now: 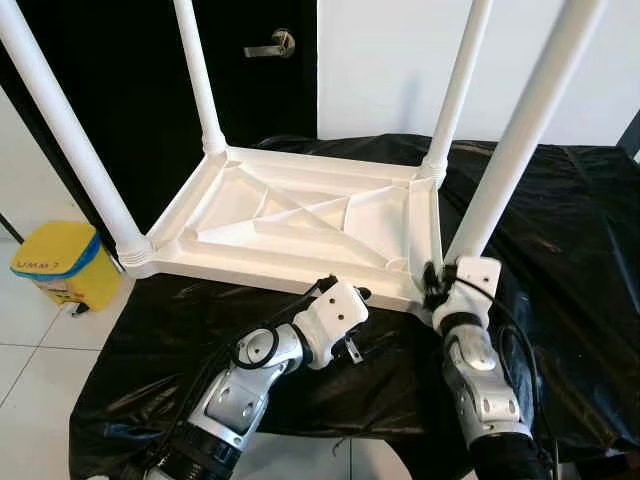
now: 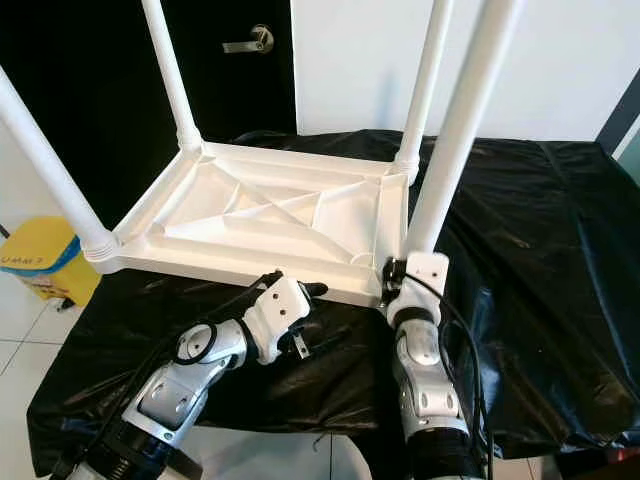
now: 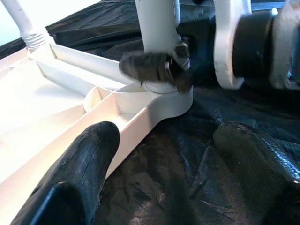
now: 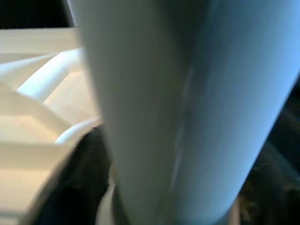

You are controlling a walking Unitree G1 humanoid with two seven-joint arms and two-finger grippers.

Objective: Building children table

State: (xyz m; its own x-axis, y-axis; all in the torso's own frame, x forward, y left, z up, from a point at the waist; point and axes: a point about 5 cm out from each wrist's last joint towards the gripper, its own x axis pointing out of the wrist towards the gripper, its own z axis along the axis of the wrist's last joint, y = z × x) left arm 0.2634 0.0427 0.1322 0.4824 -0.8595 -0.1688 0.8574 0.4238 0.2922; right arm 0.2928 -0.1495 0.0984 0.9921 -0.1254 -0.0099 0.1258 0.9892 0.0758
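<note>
Black plastic sheeting [image 1: 560, 230] covers the worktop where a white plastic table [image 1: 300, 225] lies upside down, ribbed underside up, four round legs standing. Right gripper [image 3: 157, 68] clamps the near-right leg [image 1: 520, 140] at its base. Left gripper [image 3: 168, 187] gapes wide beside that corner.

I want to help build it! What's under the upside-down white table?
A crinkly black plastic sheet lies under the upside-down white table. It covers whatever holds the table up, so that part can't be seen. Right gripper grips one leg.
</note>
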